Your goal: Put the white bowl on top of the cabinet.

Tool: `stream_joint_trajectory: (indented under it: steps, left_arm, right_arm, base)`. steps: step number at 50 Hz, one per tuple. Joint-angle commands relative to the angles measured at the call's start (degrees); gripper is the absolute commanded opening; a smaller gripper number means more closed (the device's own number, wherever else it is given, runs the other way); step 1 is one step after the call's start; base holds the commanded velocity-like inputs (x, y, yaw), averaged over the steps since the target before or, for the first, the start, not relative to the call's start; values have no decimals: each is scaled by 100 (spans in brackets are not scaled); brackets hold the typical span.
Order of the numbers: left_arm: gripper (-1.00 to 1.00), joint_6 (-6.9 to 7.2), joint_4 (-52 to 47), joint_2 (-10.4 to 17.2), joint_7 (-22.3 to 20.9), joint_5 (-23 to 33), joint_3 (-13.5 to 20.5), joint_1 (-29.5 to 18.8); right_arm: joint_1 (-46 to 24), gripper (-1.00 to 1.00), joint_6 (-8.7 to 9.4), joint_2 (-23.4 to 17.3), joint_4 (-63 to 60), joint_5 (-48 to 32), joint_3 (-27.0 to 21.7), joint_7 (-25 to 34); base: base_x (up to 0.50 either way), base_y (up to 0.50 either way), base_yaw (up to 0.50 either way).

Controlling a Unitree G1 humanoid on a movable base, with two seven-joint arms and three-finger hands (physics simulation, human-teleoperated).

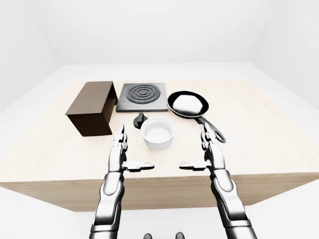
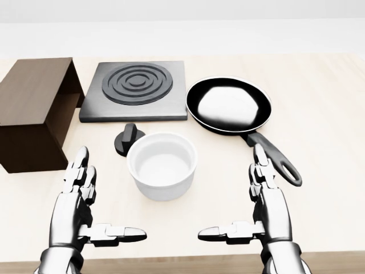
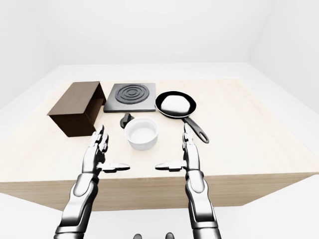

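Left hand: open, fingers straight, thumb pointing inward, holding nothing.
Right hand: open likewise, mirrored, empty.
White bowl: upright on the wooden table, between the hands, untouched.
Black knob: just beside the bowl, upper left.
Frying pan: upper right, something white inside.
Hotplate: beyond the knob.
Cabinet: brown, far left, apart from the bowl.

Bright, even, shadowless light; sharp simulator renders. White glare fills the pan beyond the right hand.
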Motion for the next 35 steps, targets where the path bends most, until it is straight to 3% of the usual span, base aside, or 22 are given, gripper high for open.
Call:
stream_joint_trajectory:
  steps: [1, 21, 28, 35]
  left_arm:
    - [100, 27, 80, 75, -166, -76, 141, -56]
    - [100, -69, 269, 46, -215, 47, 24, -72]
    - [100, 22, 259, 46, -317, 13, 4, -81]
    - [100, 0, 319, 39, -322, 51, -14, -96]
  right_arm:
    - [87, 100, 94, 4, 5, -345, 87, -73]
    - [18, 100, 61, -8, 206, -446, 137, 33]
    - [68, 100, 108, -2, 97, -431, 142, 99]
    - [108, 100, 69, 5, 53, -464, 147, 80]
  base:
    - [0, 0, 0]
    - [0, 0, 0]
    - [11, 0, 0]
    - [18, 0, 0]
